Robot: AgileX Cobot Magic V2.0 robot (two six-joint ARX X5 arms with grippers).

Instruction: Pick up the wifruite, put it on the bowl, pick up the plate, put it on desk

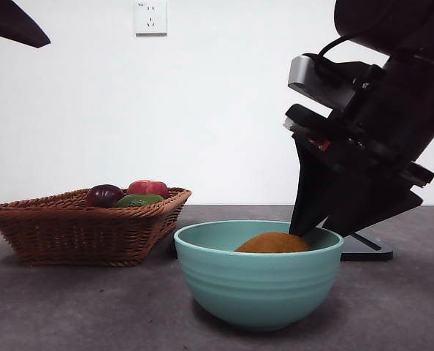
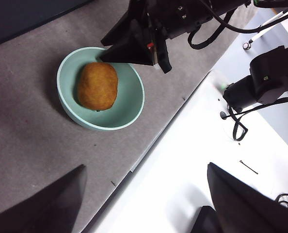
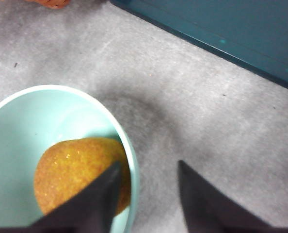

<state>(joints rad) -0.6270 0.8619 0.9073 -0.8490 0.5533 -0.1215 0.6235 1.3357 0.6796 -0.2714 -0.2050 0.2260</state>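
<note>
The wifruite (image 1: 273,243), orange-brown and dull, lies inside the teal-green bowl (image 1: 257,281) on the grey desk (image 1: 71,307). From the left wrist camera the wifruite (image 2: 97,86) fills the middle of the bowl (image 2: 129,104). My right gripper (image 1: 316,230) hangs open at the bowl's right rim. In its own view, one jaw is over the wifruite (image 3: 76,170), the other is over the desk (image 3: 221,121), and the rim passes between them; right gripper (image 3: 148,165). My left gripper (image 2: 145,167) is open and empty, high off the desk's edge. No plate is in view.
A wicker basket (image 1: 78,227) stands at the left, holding a dark purple fruit (image 1: 104,194), a red fruit (image 1: 149,188) and a green one (image 1: 139,199). A dark flat tray (image 1: 367,248) sits behind the bowl. The left arm shows as a black tip (image 1: 12,22).
</note>
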